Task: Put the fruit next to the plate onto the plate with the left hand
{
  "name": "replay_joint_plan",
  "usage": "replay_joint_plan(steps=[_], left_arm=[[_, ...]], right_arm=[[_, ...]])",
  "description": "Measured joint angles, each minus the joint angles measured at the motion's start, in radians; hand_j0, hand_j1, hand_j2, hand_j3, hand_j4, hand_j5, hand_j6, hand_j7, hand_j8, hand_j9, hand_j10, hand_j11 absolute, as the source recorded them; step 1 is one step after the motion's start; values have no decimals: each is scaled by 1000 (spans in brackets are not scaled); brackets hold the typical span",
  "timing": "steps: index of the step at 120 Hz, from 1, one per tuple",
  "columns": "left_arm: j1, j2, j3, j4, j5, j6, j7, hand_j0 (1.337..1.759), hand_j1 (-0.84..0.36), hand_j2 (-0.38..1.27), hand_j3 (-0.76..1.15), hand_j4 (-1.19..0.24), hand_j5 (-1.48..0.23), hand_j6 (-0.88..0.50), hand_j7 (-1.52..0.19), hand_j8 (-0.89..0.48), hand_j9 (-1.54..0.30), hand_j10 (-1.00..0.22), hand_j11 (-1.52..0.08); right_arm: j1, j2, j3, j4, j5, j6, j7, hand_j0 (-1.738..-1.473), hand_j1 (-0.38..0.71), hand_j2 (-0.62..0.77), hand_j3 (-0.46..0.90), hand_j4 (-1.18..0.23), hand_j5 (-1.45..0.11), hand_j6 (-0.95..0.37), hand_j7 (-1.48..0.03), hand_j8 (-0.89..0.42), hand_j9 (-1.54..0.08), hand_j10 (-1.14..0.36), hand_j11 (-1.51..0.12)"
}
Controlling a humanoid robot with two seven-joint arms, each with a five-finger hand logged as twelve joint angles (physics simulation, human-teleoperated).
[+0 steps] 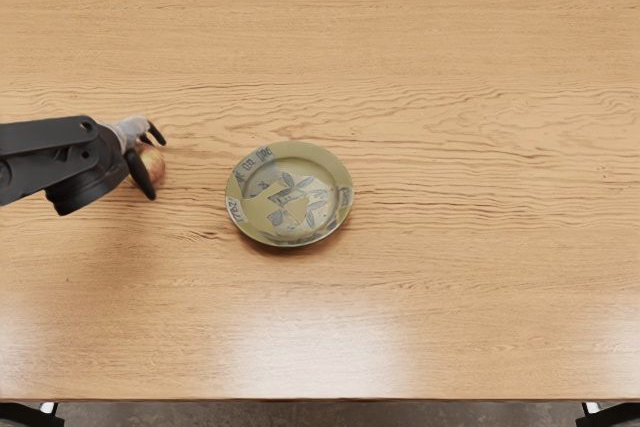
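Pale wood-grain table (460, 87) fills the view from above. At the left edge a black robot arm reaches in. Its left hand (137, 150), grey with dark fingertips, is curled around a small round reddish-yellow fruit (153, 163), with one finger crossing the near side, and looks clamped on it. The fruit sits low at the table, left of a round olive-green ceramic plate (243, 175) with a blue leaf pattern, and clear of its rim. The carry runs rightward, directly to the plate. No right arm shows.
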State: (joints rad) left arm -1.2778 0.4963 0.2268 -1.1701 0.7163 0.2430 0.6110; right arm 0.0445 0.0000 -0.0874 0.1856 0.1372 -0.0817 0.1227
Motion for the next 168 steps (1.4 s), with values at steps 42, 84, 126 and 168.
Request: replay_joint_plan(steps=[42,84,126,168], left_arm=[[-12,1,4,-5,2,-8,0,1651,-144,82,0,-644,-852,-345,-853,-288,-860,-443,-864],[-109,11,3,-51,-58,-74,2,1645,-164,207,0,-649,-1121,-239,-1136,-136,-1142,-335,-1119],[-261,16,3,-176,-366,-207,3,1642,-180,157,0,-794,-1163,-287,-1205,-98,-1233,-324,-1167],[-321,-57,-4,-231,-478,-220,2,1638,-228,298,0,-839,-1178,-303,-1221,-79,-1236,-306,-1198]], right_arm=[[3,0,0,0,0,0,0,-1658,-308,-7,0,-35,-45,-35,-45,-35,-45,-35,-45],[3,0,0,0,0,0,-1,-1658,-308,-7,0,-35,-45,-35,-45,-35,-45,-35,-45],[5,0,0,-1,0,0,-2,-1658,-308,-7,0,-35,-45,-35,-45,-35,-45,-35,-45],[5,0,0,0,0,0,-2,-1658,-308,-7,0,-35,-45,-35,-45,-35,-45,-35,-45]])
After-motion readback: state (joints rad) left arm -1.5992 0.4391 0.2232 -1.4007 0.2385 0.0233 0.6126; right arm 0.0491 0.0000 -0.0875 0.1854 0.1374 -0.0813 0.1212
